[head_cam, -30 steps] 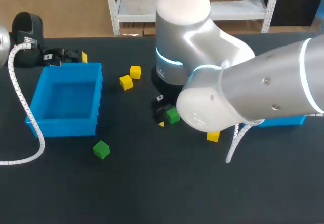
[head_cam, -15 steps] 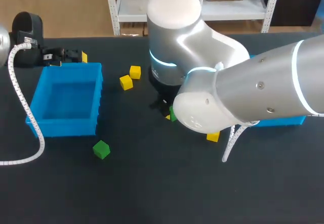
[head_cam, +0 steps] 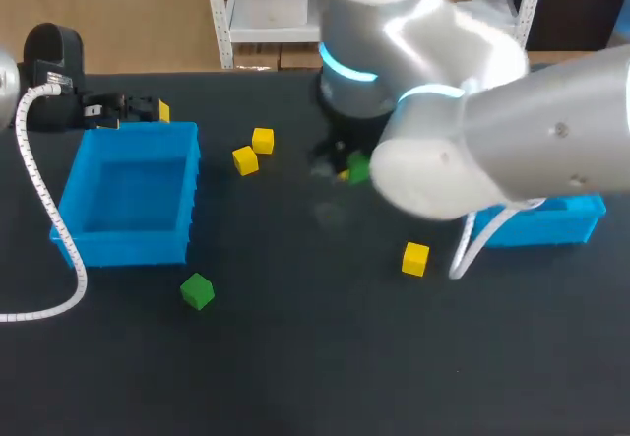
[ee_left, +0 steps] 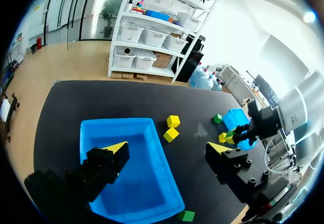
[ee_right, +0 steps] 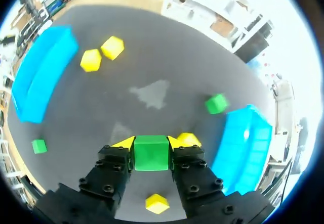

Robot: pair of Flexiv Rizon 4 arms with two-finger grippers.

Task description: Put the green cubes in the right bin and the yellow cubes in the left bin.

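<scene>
Black table [head_cam: 295, 377] carries two blue bins. Right gripper [ee_right: 151, 144] is clamped on a green cube [ee_right: 151, 155], a finger against each side, held above the table between left bin [head_cam: 123, 244] and right bin [head_cam: 551, 227]. Left gripper [ee_left: 167, 148] stands wide apart, holding nothing, at the left bin's far edge. Second green cube [head_cam: 197, 290] lies in front of the left bin. Lone yellow cube [head_cam: 415, 258] lies near the right bin.
</scene>
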